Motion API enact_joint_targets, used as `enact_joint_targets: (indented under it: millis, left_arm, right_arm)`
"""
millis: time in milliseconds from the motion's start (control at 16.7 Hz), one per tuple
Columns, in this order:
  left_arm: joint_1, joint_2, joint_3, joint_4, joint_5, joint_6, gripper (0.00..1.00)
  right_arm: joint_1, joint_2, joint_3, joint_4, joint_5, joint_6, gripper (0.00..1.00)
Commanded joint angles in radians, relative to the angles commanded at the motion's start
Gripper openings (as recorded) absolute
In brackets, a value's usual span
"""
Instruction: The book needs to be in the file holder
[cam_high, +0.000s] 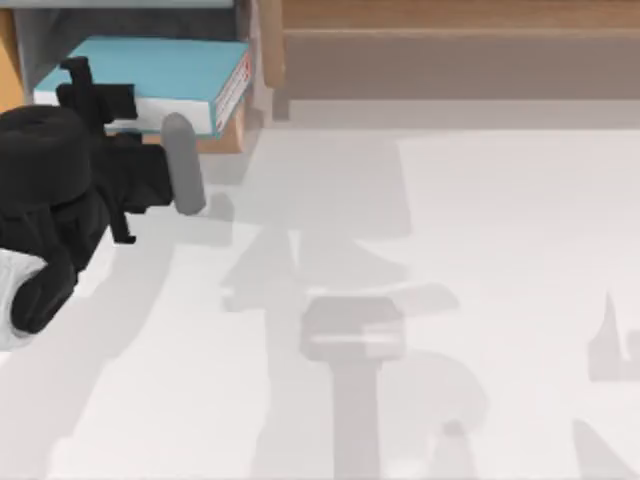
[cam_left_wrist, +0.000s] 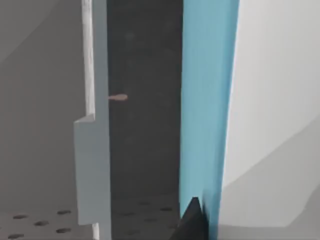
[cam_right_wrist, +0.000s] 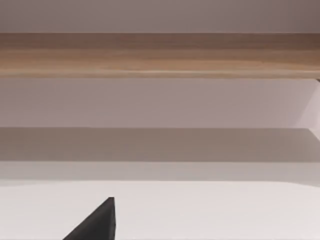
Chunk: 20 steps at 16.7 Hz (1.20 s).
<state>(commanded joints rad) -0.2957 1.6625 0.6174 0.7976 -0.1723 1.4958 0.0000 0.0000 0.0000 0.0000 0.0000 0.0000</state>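
The teal book (cam_high: 150, 68) lies tilted inside the file holder (cam_high: 228, 140) at the table's far left, its white spine edge with red marks facing right. My left gripper (cam_high: 88, 88) reaches into the holder from the front and is shut on the book's near left part. In the left wrist view the book's teal cover (cam_left_wrist: 207, 100) runs past a black fingertip (cam_left_wrist: 192, 220) that touches it. The holder's grey wall (cam_left_wrist: 92, 160) and dark inner side stand beside the book. A black part of my right gripper (cam_right_wrist: 97, 222) hangs over the white table.
A long brown wooden shelf (cam_high: 450, 50) runs along the back edge, right of the holder, and also crosses the right wrist view as a wooden shelf board (cam_right_wrist: 160, 55). The white table (cam_high: 450, 250) carries shadows of the arms.
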Motion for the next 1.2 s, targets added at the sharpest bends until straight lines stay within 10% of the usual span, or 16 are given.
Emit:
enact_joint_targets:
  millis: [1200]
  left_arm:
    - [0.080,0.209,0.240,-0.058,0.013,0.039,0.00]
  right_arm:
    - [0.000,0.000,0.000,0.000,0.000,0.000,1.00]
